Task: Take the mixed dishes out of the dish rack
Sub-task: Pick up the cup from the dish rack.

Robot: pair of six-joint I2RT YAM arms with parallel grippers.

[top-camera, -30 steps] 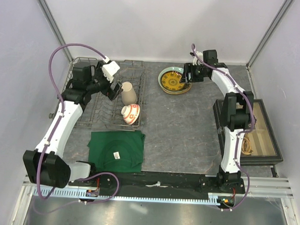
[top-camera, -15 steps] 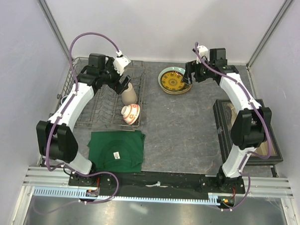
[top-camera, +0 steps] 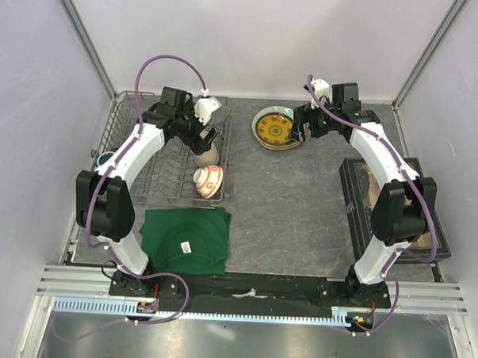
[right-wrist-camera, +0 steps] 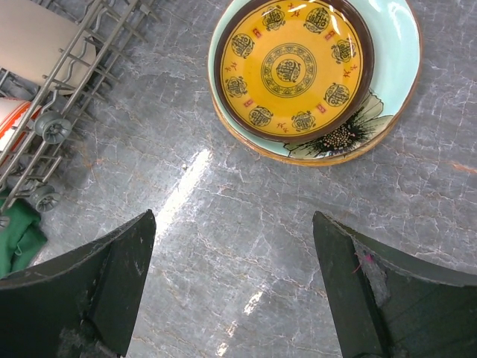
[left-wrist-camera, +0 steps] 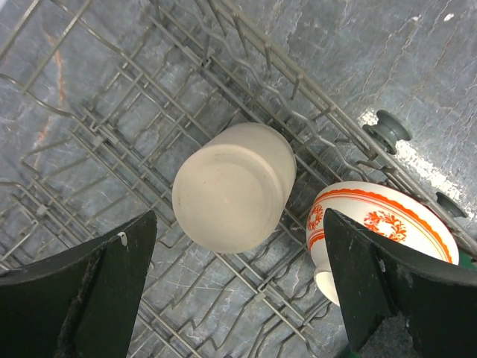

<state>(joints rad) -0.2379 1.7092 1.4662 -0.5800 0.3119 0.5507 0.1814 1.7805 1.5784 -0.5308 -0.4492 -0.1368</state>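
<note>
L gripper is spread wide and empty, over tall beige cup, which sits upside down on dish rack tines. Prob. ceramic: stiff, smooth, breakable, lightish. Pinch across round sides, mid-height. R gripper is likewise spread, holding nothing.

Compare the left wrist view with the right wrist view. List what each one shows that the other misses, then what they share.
Only the left wrist view: the left gripper, open, its fingers either side of the tall beige cup, which is seen whole in the rack beside the small red-and-white bowl.
Only the right wrist view: the yellow-and-dark patterned plate stacked on the pale teal plate on the table, and the open right gripper.
Both: the dish rack, plus the cup and bowl, which the right wrist view catches only partly at its left edge.
</note>
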